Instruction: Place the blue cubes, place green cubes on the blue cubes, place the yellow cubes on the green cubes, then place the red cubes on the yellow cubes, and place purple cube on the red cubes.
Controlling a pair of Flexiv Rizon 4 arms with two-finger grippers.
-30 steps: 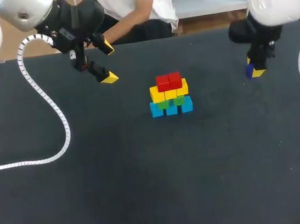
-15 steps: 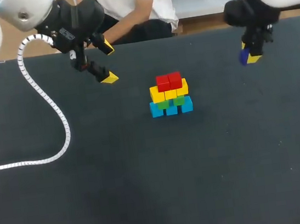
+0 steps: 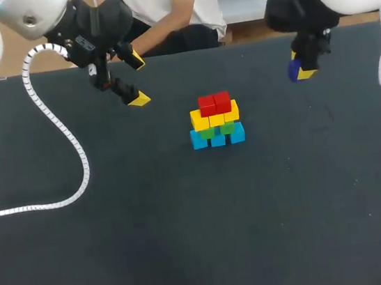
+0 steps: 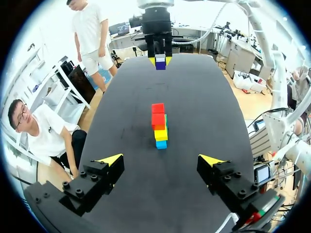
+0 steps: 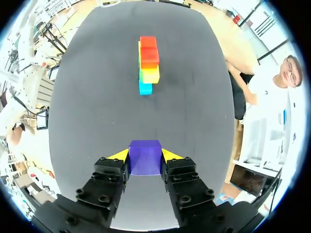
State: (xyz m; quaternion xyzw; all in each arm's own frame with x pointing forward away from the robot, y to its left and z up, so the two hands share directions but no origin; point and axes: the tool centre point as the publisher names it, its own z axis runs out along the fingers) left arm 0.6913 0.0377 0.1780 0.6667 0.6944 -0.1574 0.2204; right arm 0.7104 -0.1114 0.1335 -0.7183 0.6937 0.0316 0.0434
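A stack of cubes stands mid-table: blue cubes at the bottom, green cubes on them, yellow cubes above, red cubes on top. The stack also shows ahead of each gripper, stack and stack. My right gripper hangs above the table, right of the stack, shut on a purple cube, which shows as purple cube and purple cube. My left gripper stays open and empty at the stack's far left, seen also as left gripper.
A white corrugated cable from my left arm loops across the table's left part. A person sits just beyond the far edge, hands off the table. The dark table is bare in front of the stack.
My right gripper has risen with the purple cube and moved left toward the stack. The left arm and the stack have not moved.
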